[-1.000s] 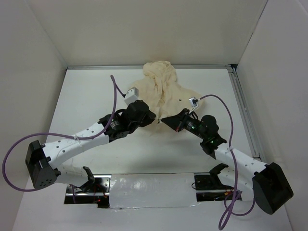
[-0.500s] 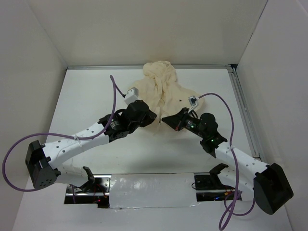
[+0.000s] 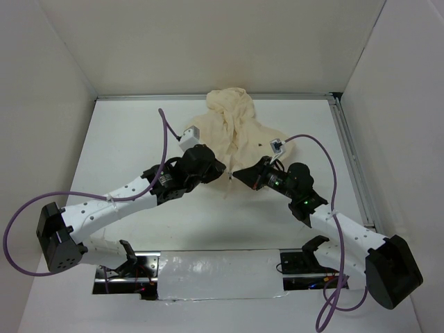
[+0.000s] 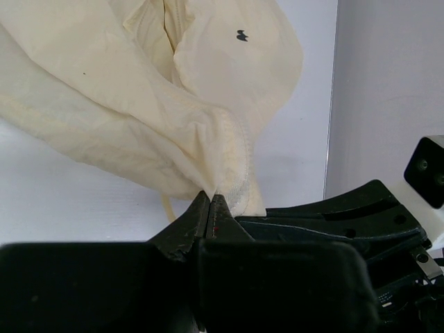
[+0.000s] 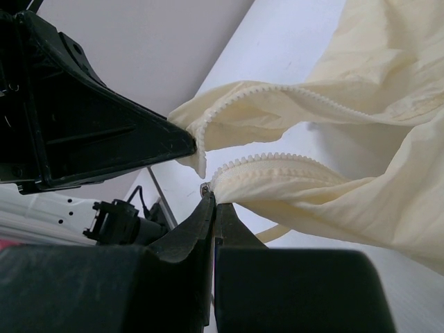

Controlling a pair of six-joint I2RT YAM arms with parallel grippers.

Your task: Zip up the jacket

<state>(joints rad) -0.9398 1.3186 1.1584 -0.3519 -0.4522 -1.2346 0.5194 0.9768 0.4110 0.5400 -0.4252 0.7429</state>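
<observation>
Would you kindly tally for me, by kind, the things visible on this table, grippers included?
jacket: 1
grippers: 2 (left gripper, right gripper)
purple cables: 2
Total: 5

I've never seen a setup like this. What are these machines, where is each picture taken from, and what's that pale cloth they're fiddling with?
It's a robot: a left arm and a right arm bolted at the near edge of a white table, each ending in a two-finger gripper. The wide picture looks down from above and behind. The other two come from cameras on the wrists, so the dark fingers at the bottom are that arm's own. The cloth is a cream jacket on the table. The left gripper is shut on one front edge, the right gripper on the other, by the zipper teeth. The front is not yet zipped.
</observation>
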